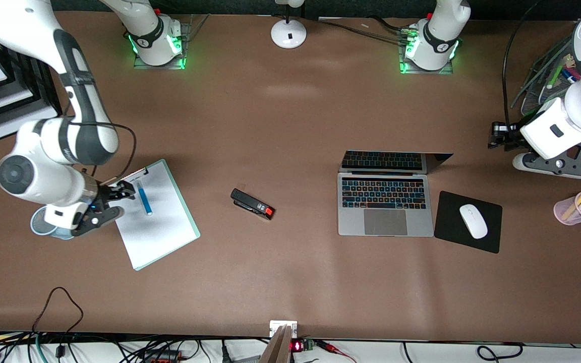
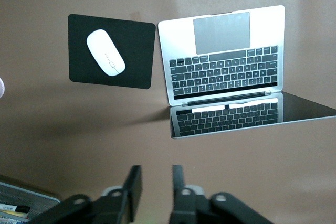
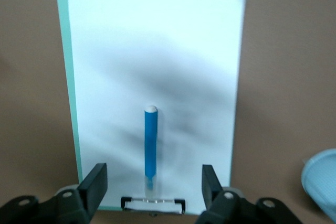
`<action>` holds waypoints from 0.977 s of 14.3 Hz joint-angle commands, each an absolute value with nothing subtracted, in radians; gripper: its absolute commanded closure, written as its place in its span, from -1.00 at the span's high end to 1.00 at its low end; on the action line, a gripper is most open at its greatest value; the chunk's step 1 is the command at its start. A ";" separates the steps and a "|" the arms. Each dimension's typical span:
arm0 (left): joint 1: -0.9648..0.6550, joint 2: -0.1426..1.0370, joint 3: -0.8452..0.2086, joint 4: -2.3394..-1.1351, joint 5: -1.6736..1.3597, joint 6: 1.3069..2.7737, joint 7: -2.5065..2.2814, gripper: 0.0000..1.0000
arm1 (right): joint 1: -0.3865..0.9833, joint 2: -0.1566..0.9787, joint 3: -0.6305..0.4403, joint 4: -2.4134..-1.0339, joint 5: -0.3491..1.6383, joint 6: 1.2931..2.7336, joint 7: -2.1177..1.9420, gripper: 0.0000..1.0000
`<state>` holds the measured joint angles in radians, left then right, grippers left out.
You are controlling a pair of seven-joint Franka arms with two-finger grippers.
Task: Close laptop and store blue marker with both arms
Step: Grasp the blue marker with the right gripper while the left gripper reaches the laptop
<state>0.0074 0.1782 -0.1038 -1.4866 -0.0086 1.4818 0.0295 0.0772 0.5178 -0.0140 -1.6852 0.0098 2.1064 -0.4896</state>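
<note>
The laptop lies open toward the left arm's end of the table, its lid tilted far back; the left wrist view shows it too. My left gripper hovers beside the lid, at the table's end, open and empty. The blue marker lies on white paper on a teal clipboard toward the right arm's end. My right gripper is well above the clipboard's clip end, wide open and empty, with the marker just ahead, in line with the gap between its fingers.
A black stapler with a red end lies mid-table. A white mouse sits on a black mouse pad beside the laptop. A pink pen cup and wire organizer stand at the left arm's end. A light-blue mesh cup sits under the right arm.
</note>
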 commanded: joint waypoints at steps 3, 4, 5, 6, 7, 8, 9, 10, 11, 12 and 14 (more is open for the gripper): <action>-0.018 0.166 -0.168 -1.492 -0.086 1.371 -0.113 -1.00 | 0.078 0.578 -0.012 -1.689 0.017 2.190 -0.664 0.32; -0.018 0.158 -0.199 -1.503 -0.093 1.371 -0.177 -1.00 | 0.078 0.586 -0.012 -1.689 0.017 2.192 -0.664 0.30; -0.017 0.152 -0.234 -1.529 -0.094 1.377 -0.217 -1.00 | 0.078 0.595 -0.011 -1.689 0.018 2.194 -0.664 0.26; -0.014 0.137 -0.257 -1.561 -0.095 1.397 -0.238 -1.00 | 0.080 0.600 -0.011 -1.689 0.018 2.200 -0.666 0.22; -0.018 0.127 -0.261 -1.603 -0.097 1.435 -0.245 -1.00 | 0.081 0.612 -0.011 -1.689 0.018 2.206 -0.664 0.18; -0.018 0.117 -0.276 -1.641 -0.101 1.471 -0.267 -1.00 | 0.084 0.621 -0.009 -1.689 0.018 2.215 -0.664 0.15; -0.018 0.117 -0.305 -1.682 -0.101 1.518 -0.306 -1.00 | 0.084 0.630 -0.009 -1.689 0.018 2.227 -0.664 0.14; -0.018 0.117 -0.330 -1.725 -0.101 1.572 -0.334 -1.00 | 0.084 0.635 -0.009 -1.689 0.018 2.229 -0.664 0.10; -0.017 0.115 -0.350 -1.776 -0.101 1.624 -0.360 -1.00 | 0.084 0.635 -0.002 -1.689 0.020 2.229 -0.660 0.08; -0.017 0.112 -0.359 -1.826 -0.101 1.681 -0.374 -1.00 | 0.084 0.640 0.002 -1.689 0.024 2.232 -0.657 0.07; -0.017 0.098 -0.386 -1.935 -0.098 1.811 -0.379 -1.00 | 0.087 0.649 0.003 -1.687 0.026 2.241 -0.655 0.02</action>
<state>-0.0309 0.1539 -0.3644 -1.8018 -0.0800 1.7017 -0.3691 0.0850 0.6431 -0.0019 -1.6870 0.0120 2.2256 -0.6444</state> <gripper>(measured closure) 0.991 0.476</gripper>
